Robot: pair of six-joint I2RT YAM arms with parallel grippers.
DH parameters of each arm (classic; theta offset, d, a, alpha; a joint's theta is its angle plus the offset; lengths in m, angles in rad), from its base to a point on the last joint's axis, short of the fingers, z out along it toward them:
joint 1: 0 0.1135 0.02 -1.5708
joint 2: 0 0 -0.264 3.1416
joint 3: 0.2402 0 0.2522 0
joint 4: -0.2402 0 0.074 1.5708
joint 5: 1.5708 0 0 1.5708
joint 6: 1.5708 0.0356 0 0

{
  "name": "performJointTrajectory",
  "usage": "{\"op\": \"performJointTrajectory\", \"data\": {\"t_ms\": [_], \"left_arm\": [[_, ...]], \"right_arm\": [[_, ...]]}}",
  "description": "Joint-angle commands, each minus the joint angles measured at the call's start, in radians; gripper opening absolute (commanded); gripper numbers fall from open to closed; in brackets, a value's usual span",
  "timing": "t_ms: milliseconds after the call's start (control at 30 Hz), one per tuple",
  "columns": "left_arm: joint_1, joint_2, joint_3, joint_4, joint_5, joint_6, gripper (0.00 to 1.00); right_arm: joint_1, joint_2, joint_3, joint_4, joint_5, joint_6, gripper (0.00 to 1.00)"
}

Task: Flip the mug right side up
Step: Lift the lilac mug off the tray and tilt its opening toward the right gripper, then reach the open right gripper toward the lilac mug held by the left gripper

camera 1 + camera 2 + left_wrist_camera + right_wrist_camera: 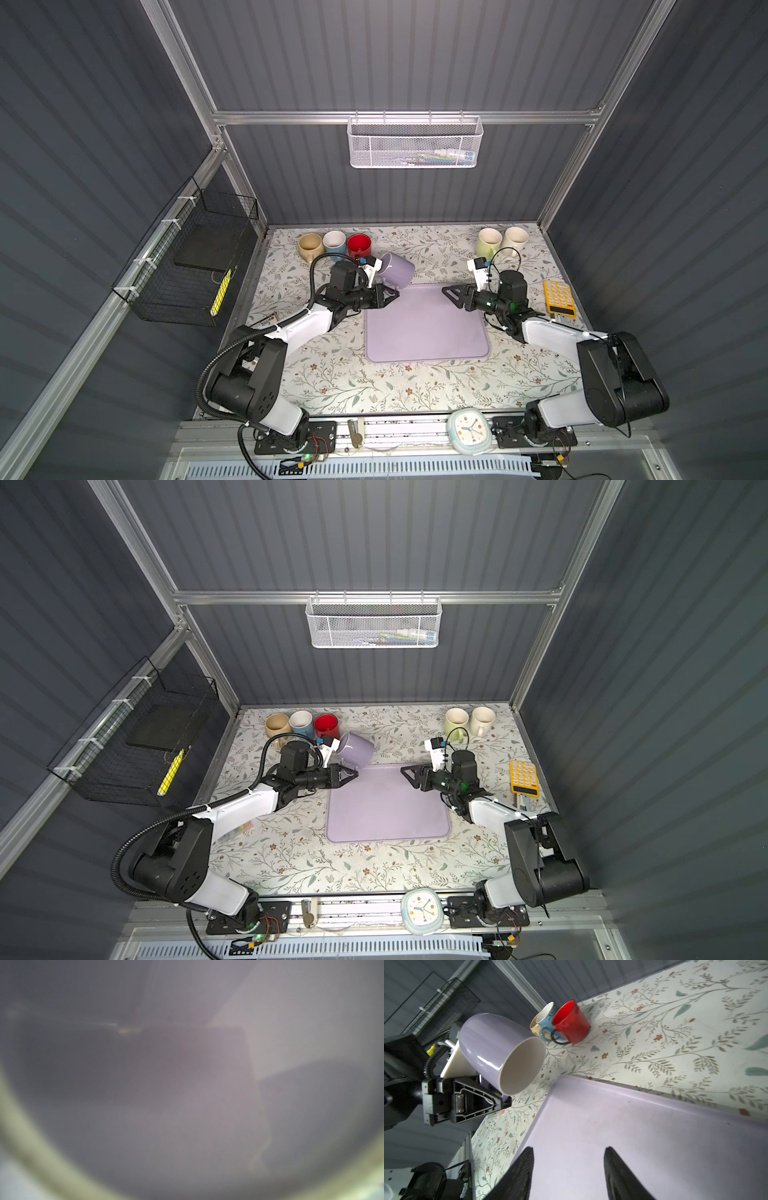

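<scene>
Mug position: I see the lavender mug (397,270) held clear of the table (332,386), over the far left corner of the tray (428,332).
Mug attitude: tilted. In the right wrist view its open mouth (522,1066) faces down and toward the right arm, with the base raised behind it.
Left end effector: the left end effector (392,293) is clamped narrow on the mug's lower side, close to the rim. The jaw covers the contact point, so I cannot tell which part it grips.
Left wrist view: filled by a blurred lavender-grey surface; I can resolve no detail.
Right end effector: the right end effector (568,1149) has its jaws apart and holds nothing. It hangs over the tray's far right corner, pointing at the mug and well apart from it.
Tray: lavender, flat on the table between the two arms.
Far left row: beige mug (309,246), blue mug (334,242) and red mug (359,245), upright, side by side and close together, just behind the held mug.
Far right pair: green mug (488,241) and cream mug (515,240), upright.
Table right edge: yellow calculator (559,297), beside the right arm.
Near rail: clock (471,430), between the arm bases.
</scene>
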State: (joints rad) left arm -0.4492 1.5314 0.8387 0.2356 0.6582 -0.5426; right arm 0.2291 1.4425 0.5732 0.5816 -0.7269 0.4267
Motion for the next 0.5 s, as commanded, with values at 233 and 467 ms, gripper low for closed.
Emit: {"op": "performJointTrajectory", "data": {"t_ms": [233,467], "left_arm": [[-0.002,-0.042,0.019,0.144,0.133,-0.039,0.08],[-0.003,-0.045,0.018,0.171,0.150,-0.063,0.08]], "right_arm": [[0.074,0.005,0.031,0.225,-0.127,0.053,0.56],[0.137,0.083,0.083,0.351,-0.139,0.118,0.56]]}}
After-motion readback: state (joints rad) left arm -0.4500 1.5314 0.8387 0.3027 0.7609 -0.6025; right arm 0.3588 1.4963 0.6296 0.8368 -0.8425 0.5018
